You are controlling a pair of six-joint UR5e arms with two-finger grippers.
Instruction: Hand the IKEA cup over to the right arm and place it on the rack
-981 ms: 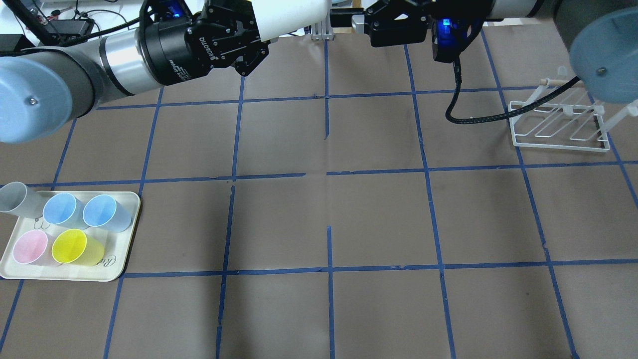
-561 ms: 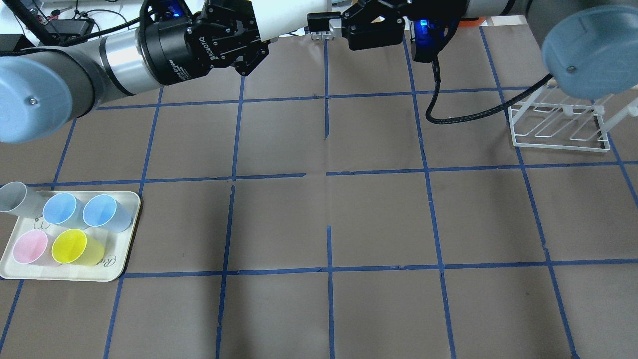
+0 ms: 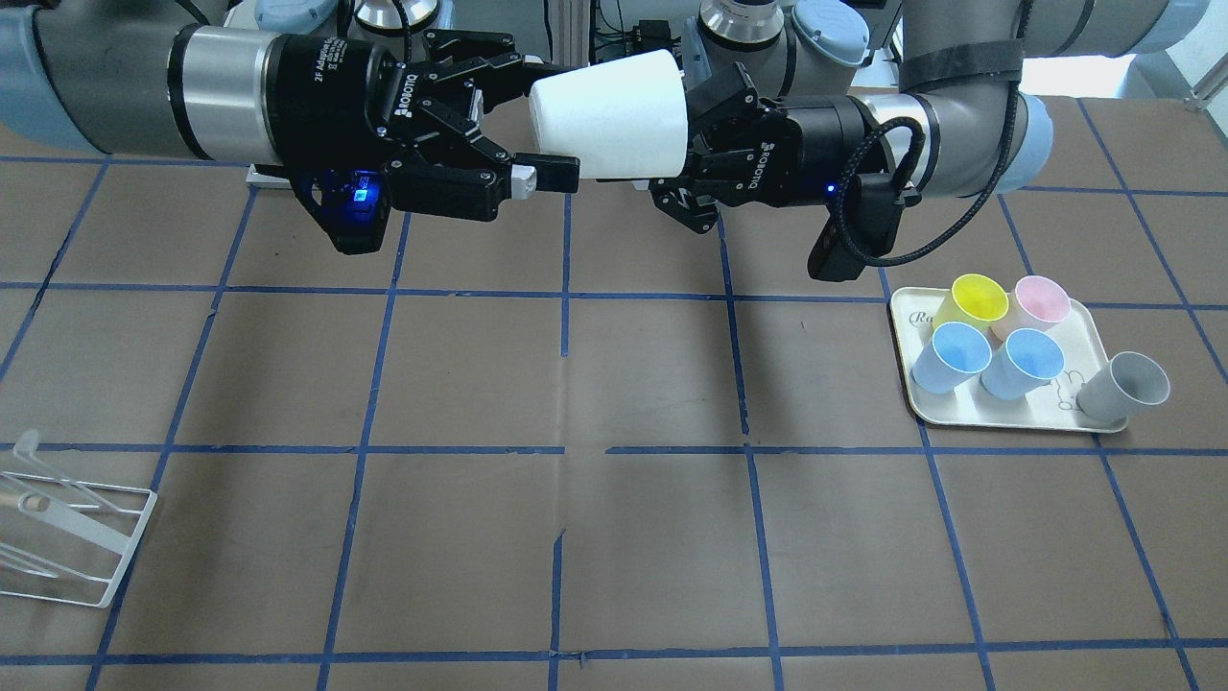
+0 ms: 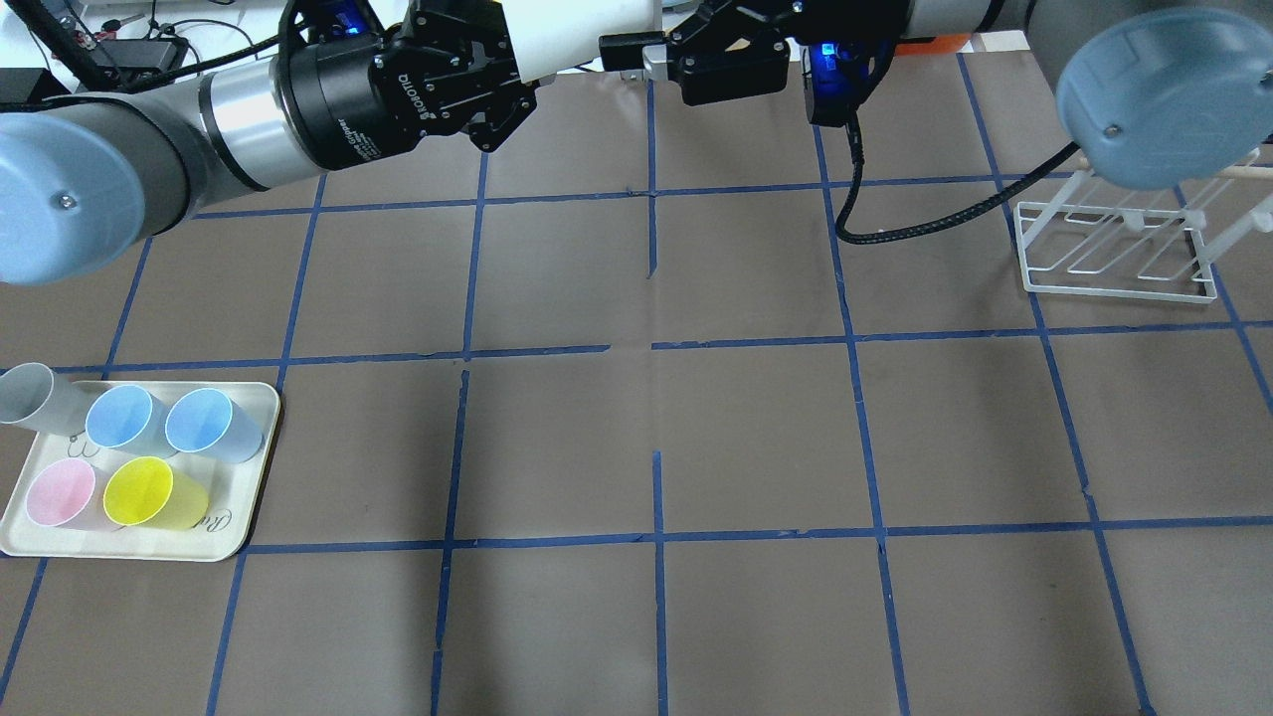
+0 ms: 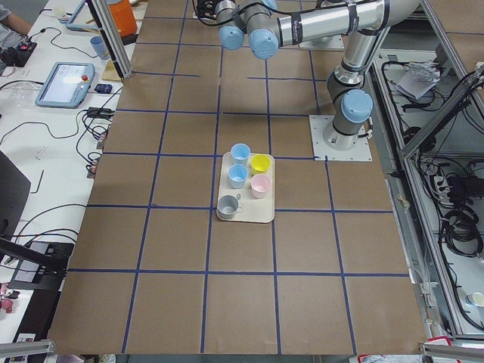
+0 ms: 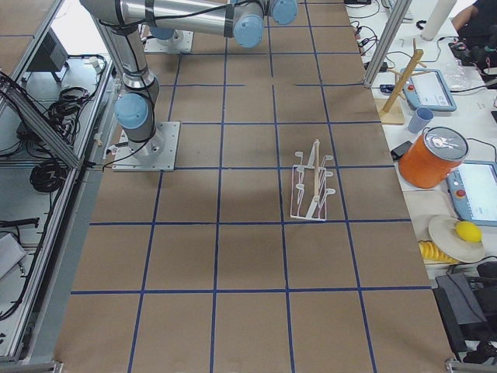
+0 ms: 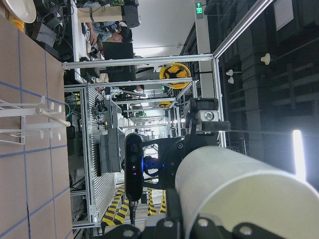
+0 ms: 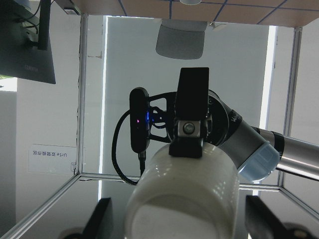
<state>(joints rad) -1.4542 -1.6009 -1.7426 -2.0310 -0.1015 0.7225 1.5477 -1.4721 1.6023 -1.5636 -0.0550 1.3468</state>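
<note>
Exterior front-facing view puts the IKEA cup in the air over the desk, lying on its side between the two arms. Its wider mouth end points to the left gripper, which is clamped on the cup at that end. Its narrower closed base points to the right gripper. That gripper is spread wide, with one finger above the base end and one below it. The right wrist-mounted view shows the cup's base centred between those fingers, with a gap on each side.

One cream tray sits on the desk on the robot's left side. It holds five cups, all standing mouth up: two blue, one yellow, one pink and one grey. The yellow and pink cups stand side by side in one row, and the two blue cups stand side by side in the next. The grey cup stands apart from these four, at a corner of the tray close to the rim.

One white wire rack stands on the desk on the robot's right side, well apart from both the tray and the held cup. That makes six cups in all: one white cup in the air and five on the tray.
</note>
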